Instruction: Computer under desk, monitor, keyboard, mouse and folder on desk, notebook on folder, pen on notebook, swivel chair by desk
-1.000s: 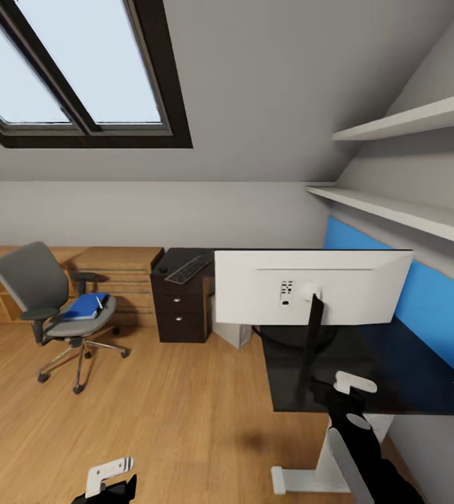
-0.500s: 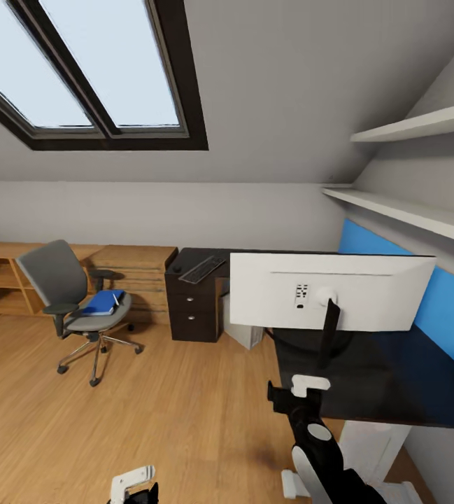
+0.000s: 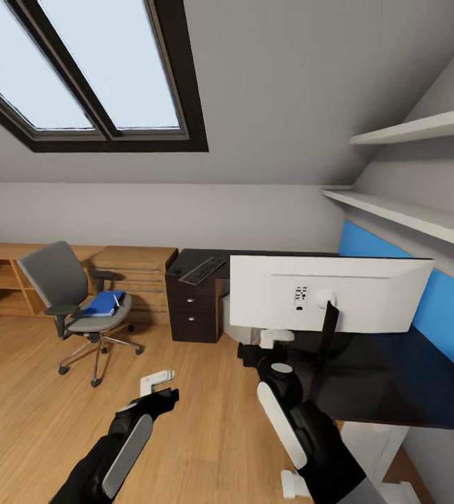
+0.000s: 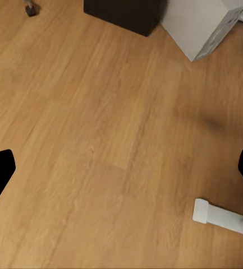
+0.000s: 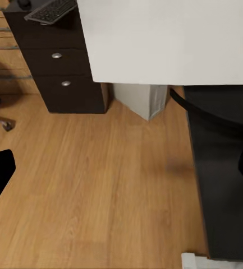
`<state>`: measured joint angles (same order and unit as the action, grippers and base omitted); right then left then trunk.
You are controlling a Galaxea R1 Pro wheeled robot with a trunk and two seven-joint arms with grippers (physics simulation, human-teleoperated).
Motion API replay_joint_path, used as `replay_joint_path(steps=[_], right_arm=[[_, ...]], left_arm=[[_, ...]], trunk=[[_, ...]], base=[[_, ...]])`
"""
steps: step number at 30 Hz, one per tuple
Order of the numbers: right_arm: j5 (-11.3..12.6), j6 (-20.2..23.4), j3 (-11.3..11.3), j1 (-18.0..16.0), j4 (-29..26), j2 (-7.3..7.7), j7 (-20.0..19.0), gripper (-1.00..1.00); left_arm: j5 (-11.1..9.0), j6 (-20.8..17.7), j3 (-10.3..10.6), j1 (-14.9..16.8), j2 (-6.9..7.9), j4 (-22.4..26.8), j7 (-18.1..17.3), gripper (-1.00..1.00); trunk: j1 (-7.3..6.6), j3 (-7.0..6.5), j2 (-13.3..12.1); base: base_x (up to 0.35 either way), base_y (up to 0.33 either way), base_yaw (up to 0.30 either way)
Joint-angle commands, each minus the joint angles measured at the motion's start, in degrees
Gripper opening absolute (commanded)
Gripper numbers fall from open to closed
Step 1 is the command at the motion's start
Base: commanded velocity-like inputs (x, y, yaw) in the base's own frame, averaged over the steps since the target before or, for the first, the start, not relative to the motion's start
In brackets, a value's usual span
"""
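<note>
Both hands' fingers are wide apart and hold nothing: the left hand (image 3: 158, 381) low in the frame, the right hand (image 3: 272, 339) mid-frame by the monitor (image 3: 328, 292). The keyboard (image 3: 200, 269) lies on the cabinet (image 3: 193, 311), left of the tabletop (image 3: 387, 378). I think fetching it comes next.

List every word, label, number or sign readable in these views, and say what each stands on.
No text can be read.
Back of the monitor: a small block of dark marks beside the stand mount, too small and blurred to read.
Keyboard on the dark cabinet: key legends too small to read.
Blue folder on the swivel chair: no visible label.
</note>
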<state>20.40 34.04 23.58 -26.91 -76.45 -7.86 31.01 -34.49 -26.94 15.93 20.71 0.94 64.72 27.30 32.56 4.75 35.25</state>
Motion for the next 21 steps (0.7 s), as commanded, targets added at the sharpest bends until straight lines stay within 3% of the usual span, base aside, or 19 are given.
replay_joint_path(steps=[1,9,14,21], right_arm=[[0.86,0.38,-0.38,-0.8,0.22,-0.02,0.6,1.0],[1.89,-1.18,-2.94,-2.31,3.32,0.55,0.49,1.0],[1.95,-3.26,-3.23,-1.75,4.77,1.96,0.46,1.0],[2.02,-3.65,-3.33,-1.67,4.74,2.27,0.57,1.0]], left_arm=[[-0.57,-0.22,-0.15,0.49,-0.1,0.06,0.55,1.0],[-0.25,-0.54,-1.47,1.97,-0.44,-1.33,0.44,1.0],[-0.44,-0.55,-1.59,2.12,2.07,-2.06,0.39,1.0],[-0.51,-0.49,-1.55,2.14,2.96,-2.14,0.39,1.0]], trunk=[[-0.2,-0.07,-0.32],[-1.96,-1.5,-3.53],[-3.06,-2.4,-5.53],[-4.59,-3.66,-8.34]], base=[[0.0,0.0,0.0],[0.0,0.0,0.0],[0.0,0.0,0.0],[0.0,0.0,0.0]])
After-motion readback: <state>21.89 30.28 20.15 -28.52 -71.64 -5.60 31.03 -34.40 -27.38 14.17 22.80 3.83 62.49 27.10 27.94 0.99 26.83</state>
